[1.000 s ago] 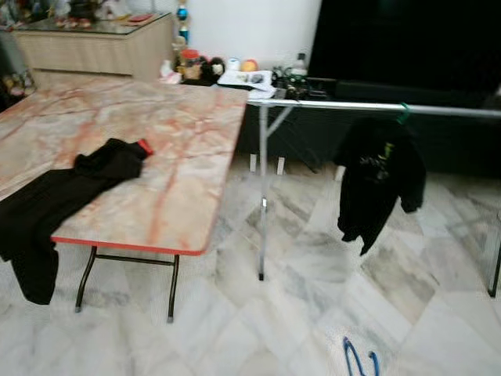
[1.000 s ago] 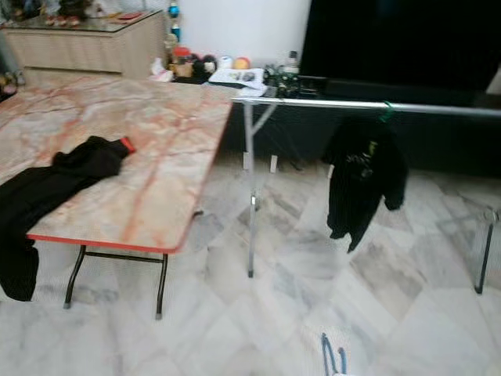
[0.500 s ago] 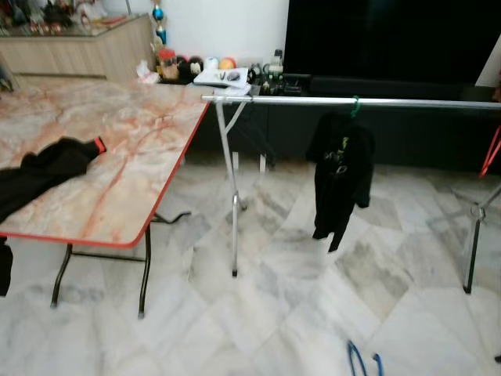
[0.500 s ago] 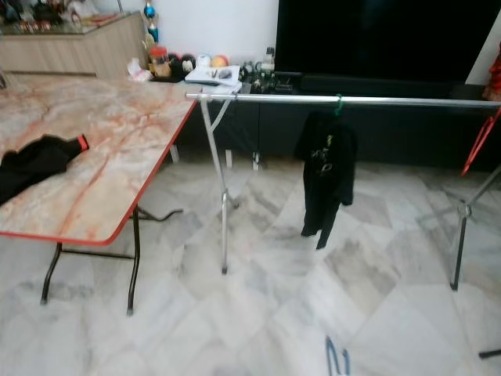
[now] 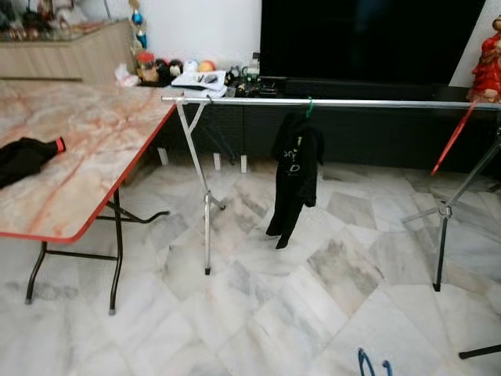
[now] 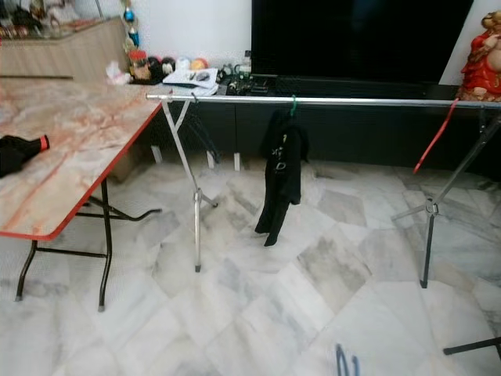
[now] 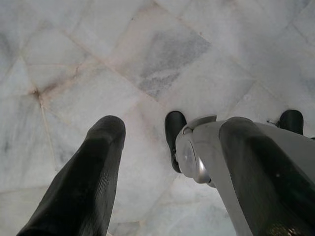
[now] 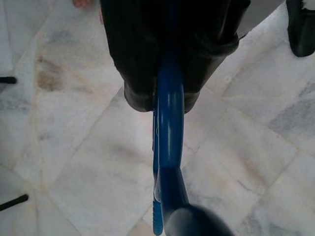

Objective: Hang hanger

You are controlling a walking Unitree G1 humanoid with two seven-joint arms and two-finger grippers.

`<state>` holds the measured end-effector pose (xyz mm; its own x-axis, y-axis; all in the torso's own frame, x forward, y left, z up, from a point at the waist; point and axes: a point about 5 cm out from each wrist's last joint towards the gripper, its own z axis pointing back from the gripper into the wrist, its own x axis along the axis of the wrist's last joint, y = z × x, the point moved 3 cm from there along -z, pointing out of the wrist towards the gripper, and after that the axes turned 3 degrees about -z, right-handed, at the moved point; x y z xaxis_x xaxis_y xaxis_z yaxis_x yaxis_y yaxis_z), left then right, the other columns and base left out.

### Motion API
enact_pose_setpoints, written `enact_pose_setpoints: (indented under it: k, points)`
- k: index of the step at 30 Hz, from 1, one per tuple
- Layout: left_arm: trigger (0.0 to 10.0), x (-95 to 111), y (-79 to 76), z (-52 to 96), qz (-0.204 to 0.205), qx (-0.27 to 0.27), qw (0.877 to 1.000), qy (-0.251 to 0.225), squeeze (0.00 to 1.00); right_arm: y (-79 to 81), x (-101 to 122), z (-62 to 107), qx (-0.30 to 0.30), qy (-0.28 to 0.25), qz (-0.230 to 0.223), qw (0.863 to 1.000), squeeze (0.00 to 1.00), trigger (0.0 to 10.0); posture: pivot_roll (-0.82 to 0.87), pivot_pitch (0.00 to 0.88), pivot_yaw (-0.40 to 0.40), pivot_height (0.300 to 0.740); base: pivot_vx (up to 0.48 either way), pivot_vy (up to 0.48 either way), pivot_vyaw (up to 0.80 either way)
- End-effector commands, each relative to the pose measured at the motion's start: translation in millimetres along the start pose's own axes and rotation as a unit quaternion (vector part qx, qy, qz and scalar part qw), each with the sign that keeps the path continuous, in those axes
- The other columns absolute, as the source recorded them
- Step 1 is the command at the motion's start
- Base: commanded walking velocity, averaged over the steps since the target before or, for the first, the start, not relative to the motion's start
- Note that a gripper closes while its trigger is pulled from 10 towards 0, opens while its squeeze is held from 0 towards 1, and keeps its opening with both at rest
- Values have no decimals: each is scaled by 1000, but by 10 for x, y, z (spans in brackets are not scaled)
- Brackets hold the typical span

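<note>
To my left a marble-patterned worktop (image 5: 86, 149) carries a black garment (image 5: 23, 157); ahead, a dark screen (image 5: 368, 39) above a low cabinet, a red figurine (image 6: 479, 55) beside it.

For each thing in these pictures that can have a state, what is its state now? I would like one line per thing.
blue hanger: clamped in the right gripper, not yet on the rail
left gripper: open, nothing between its fingers, pointing at the floor
clothes rail: standing, one garment on it
black shirt: hanging from a green hanger on the rail
black garment: lying crumpled on the folding table
</note>
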<state>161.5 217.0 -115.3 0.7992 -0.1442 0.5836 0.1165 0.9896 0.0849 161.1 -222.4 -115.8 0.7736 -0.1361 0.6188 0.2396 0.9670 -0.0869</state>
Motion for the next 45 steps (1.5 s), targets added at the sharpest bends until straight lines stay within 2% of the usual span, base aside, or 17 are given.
enact_pose_setpoints:
  k: [1, 8, 22, 35, 45]
  points:
    - [10000, -68, 73, 28, -2, 6, 1000, 11, 0, 96, -19, 2, 10, 5, -5, 1000, 0, 10000, 153, 14, 10, 740, 0, 0, 0]
    - [10000, -63, 70, 26, 4, 2, 1000, 11, 0, 97, -19, 1, 9, 6, -7, 1000, 0, 10000, 149, 3, 9, 740, 0, 0, 0]
    - [10000, -35, 79, 26, -2, -4, 1000, 5, 0, 136, -34, 2, 18, 12, 4, 1000, 0, 10000, 155, 0, 8, 740, 249, 0, 0]
    - [10000, 31, -13, 3, -3, -15, 1000, -11, 0, 163, 11, -11, 19, 7, 3, 1000, 0, 10000, 152, 0, 3, 740, 273, 0, 0]
    - [10000, 65, -12, 0, 2, -17, 1000, -19, 0, 158, 2, -13, 14, 13, 0, 1000, 0, 10000, 153, 5, 1, 740, 283, 0, -67]
